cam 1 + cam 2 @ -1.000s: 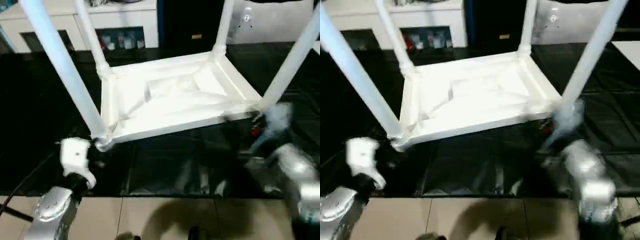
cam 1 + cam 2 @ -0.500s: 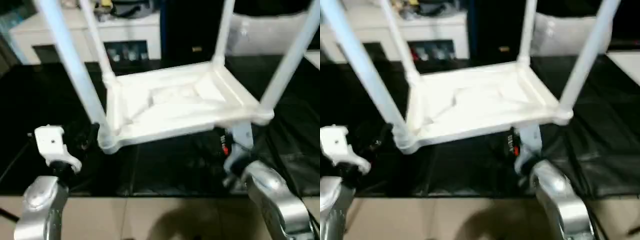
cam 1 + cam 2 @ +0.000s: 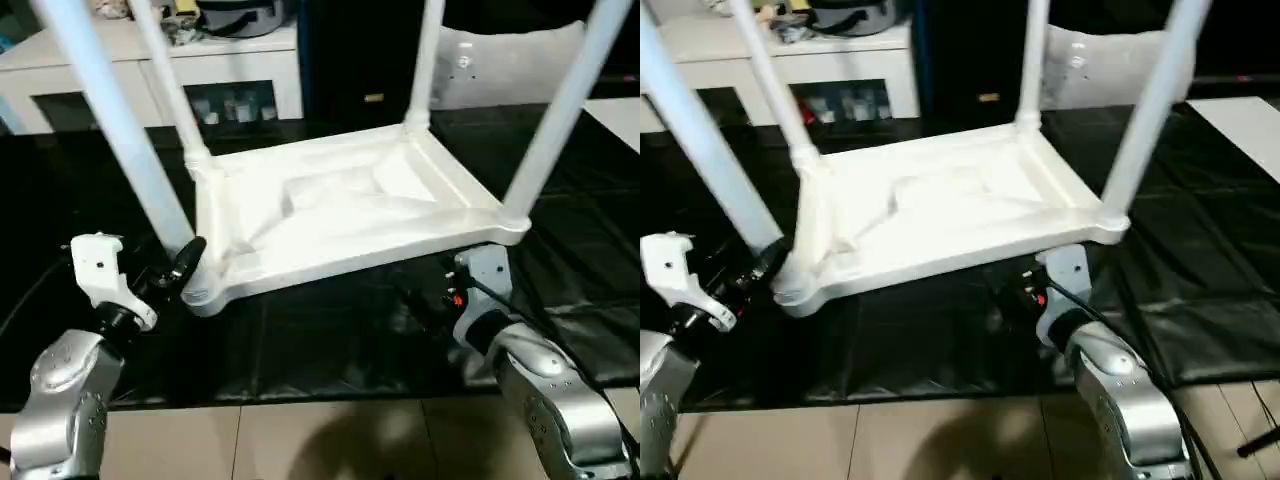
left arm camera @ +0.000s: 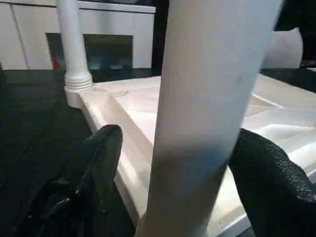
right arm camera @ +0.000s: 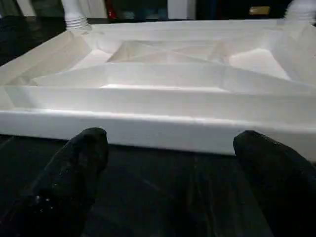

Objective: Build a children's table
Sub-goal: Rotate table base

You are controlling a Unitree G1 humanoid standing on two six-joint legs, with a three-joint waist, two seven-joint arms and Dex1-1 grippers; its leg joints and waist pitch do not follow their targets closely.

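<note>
I see my left gripper (image 4: pixel 173 163) straddling the upturned children's table's (image 3: pixel 340 215) near leg (image 4: pixel 207 98), ungripped; right gripper (image 5: pixel 168 163) wide.

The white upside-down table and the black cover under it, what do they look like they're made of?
The white upside-down table looks like moulded plastic: smooth, slightly glossy, with ribs cast into the underside. The black cover looks like thin plastic sheeting or coated fabric: it wrinkles and glints.

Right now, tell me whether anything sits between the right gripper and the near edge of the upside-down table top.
Nothing visible does. The right gripper faces the table top's near edge with bare black work surface between its spread fingers.
</note>
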